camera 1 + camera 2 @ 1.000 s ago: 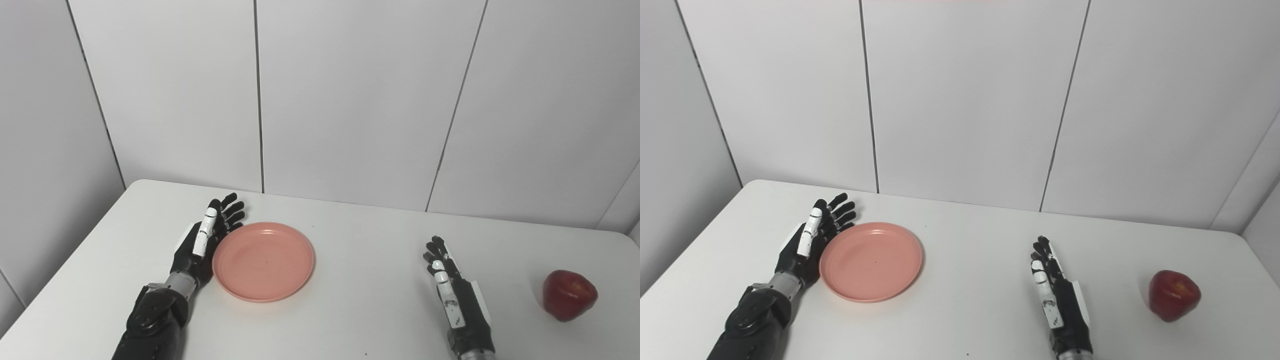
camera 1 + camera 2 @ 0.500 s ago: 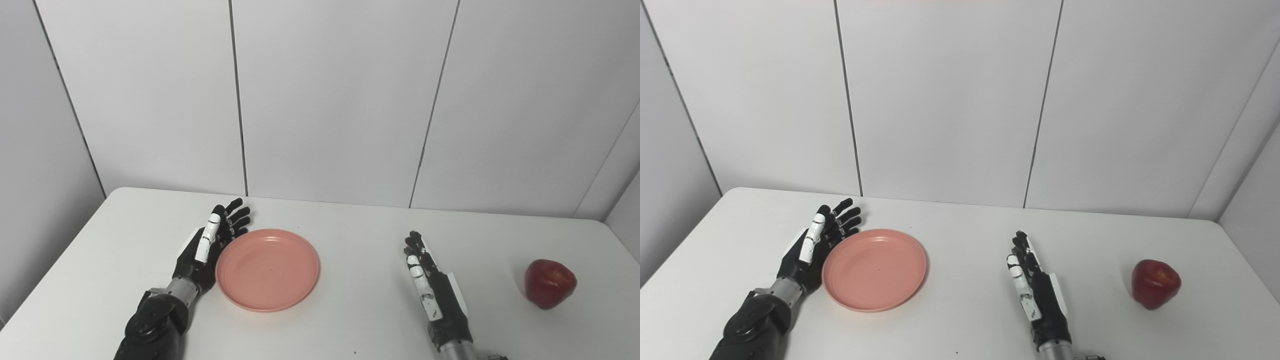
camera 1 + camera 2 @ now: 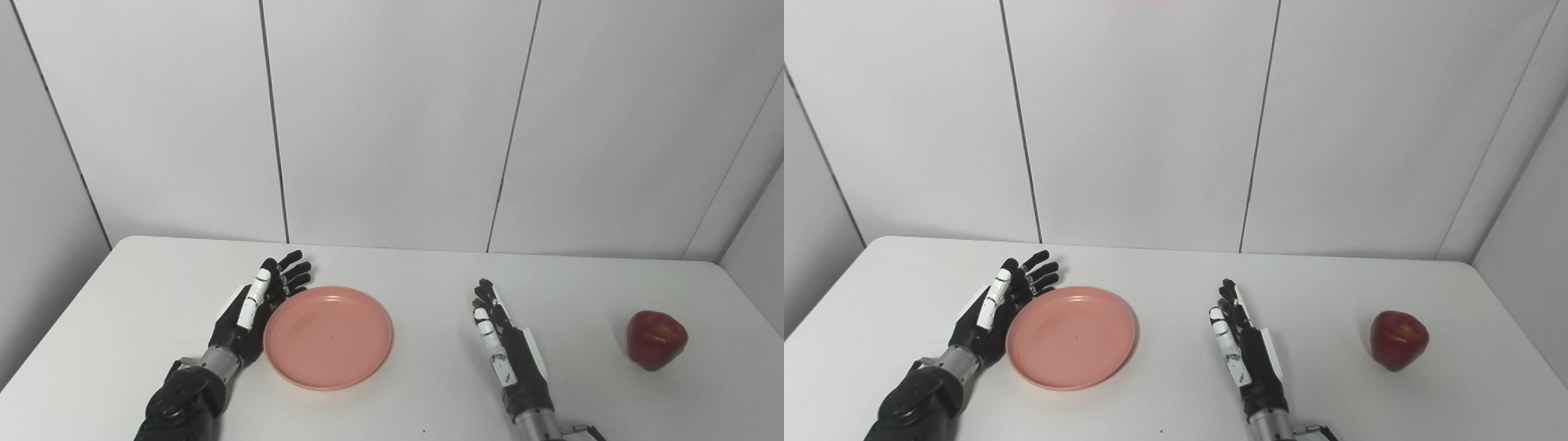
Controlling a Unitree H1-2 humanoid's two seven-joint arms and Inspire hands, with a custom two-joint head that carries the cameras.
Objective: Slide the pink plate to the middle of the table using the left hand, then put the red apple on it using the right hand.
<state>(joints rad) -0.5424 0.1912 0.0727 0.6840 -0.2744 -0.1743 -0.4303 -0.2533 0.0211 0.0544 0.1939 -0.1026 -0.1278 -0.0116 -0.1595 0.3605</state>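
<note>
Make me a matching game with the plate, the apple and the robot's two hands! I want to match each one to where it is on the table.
Things:
1. pink plate
2. red apple
3. left hand
4. right hand

Places:
A. alone near the table's right edge
B. pressed against the plate's left rim, fingers spread
C. between the plate and the apple, touching neither
D. left of the table's middle, nothing on it

Pairs: 1-D, 2-A, 3-B, 4-C
</note>
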